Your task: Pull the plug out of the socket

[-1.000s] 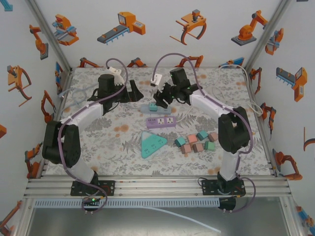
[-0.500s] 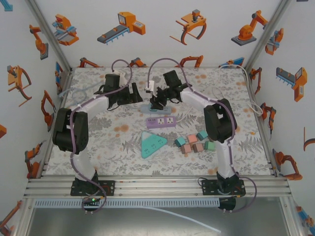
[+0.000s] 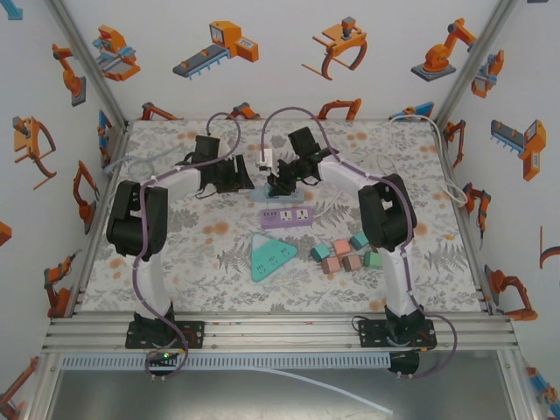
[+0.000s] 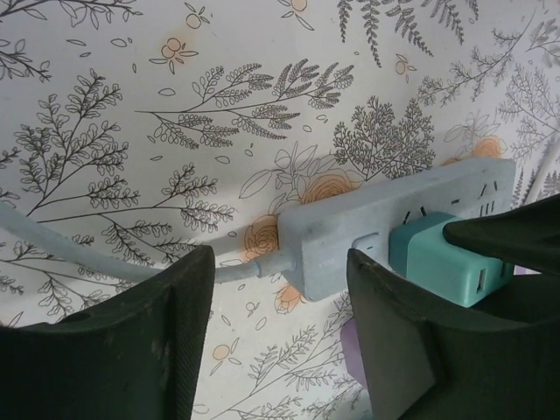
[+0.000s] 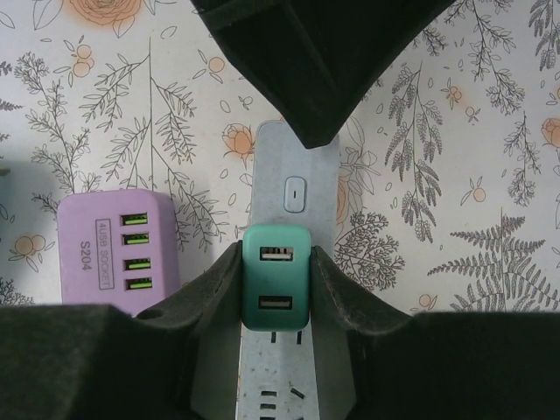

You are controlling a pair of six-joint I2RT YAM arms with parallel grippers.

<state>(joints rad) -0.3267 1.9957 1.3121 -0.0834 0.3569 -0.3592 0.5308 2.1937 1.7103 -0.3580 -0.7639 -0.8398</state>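
Clamping the teal plug [image 5: 276, 289] by its flat sides, the right claw [image 5: 276, 255] holds it where it sits in the grey power strip [image 4: 394, 197]; the left claw [image 4: 280, 258], half open, straddles the strip's cord end. Light, rigid, likely slippery plastic.

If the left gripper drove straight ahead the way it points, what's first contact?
Probably the grey power strip: its cable end sits between the fingers of the left gripper. Depth is unclear, so how soon is hard to say.

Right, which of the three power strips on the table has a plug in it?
The pale grey-blue strip, farthest back, holds a teal two-port plug; the purple strip and teal triangular strip are empty.
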